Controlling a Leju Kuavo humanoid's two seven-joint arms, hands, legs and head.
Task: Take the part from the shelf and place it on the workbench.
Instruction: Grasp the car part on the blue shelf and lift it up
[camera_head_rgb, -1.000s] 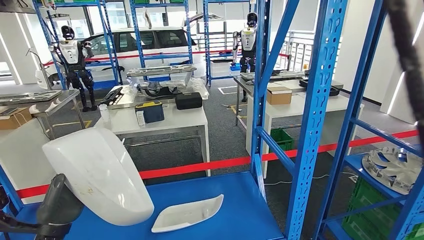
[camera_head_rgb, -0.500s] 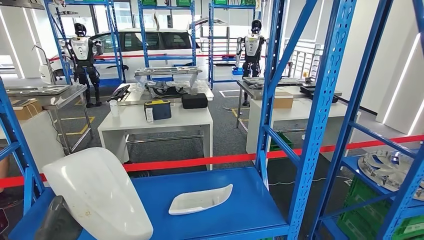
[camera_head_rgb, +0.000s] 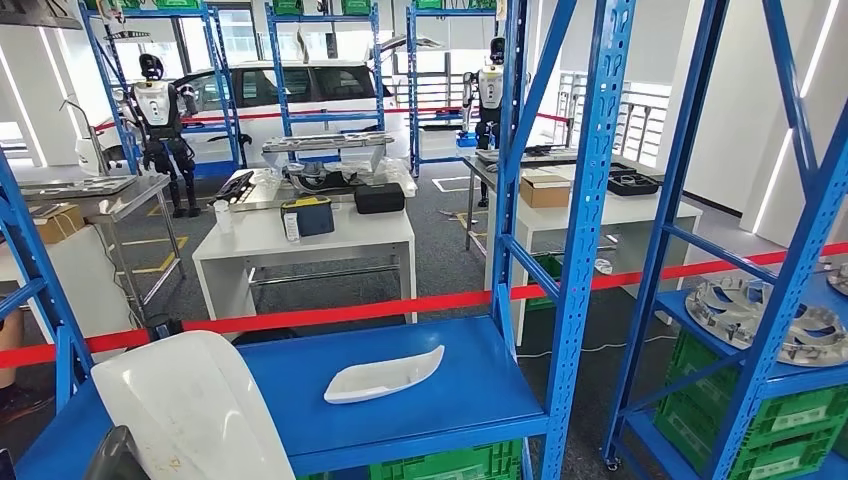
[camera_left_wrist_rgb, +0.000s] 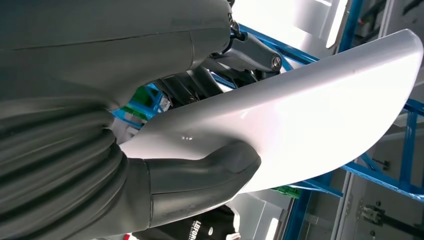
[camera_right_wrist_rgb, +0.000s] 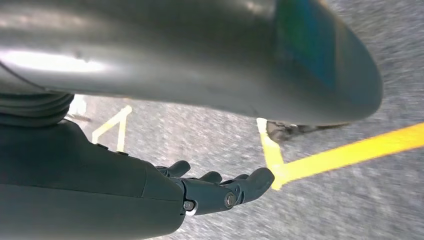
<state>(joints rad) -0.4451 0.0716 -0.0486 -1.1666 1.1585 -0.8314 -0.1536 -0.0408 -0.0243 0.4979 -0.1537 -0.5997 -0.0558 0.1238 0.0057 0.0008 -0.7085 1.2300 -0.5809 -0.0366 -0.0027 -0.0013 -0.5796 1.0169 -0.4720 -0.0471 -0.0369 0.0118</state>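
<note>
White glossy shell (camera_head_rgb: 190, 400), lower left of the head view, is looking light, stiff and slippery; left hand (camera_left_wrist_rgb: 165, 165) is gripping its edge, right hand (camera_right_wrist_rgb: 215, 190) is hanging with fingers loosely apart, holding nothing.

My left hand (camera_left_wrist_rgb: 165, 165) is gripping the large glossy white curved panel (camera_left_wrist_rgb: 320, 110), my thick grey thumb pressing on one face and my darker fingers (camera_left_wrist_rgb: 235, 55) bearing on the other. My right hand (camera_right_wrist_rgb: 210, 192) is hanging empty, fingers slightly curled and apart.
</note>
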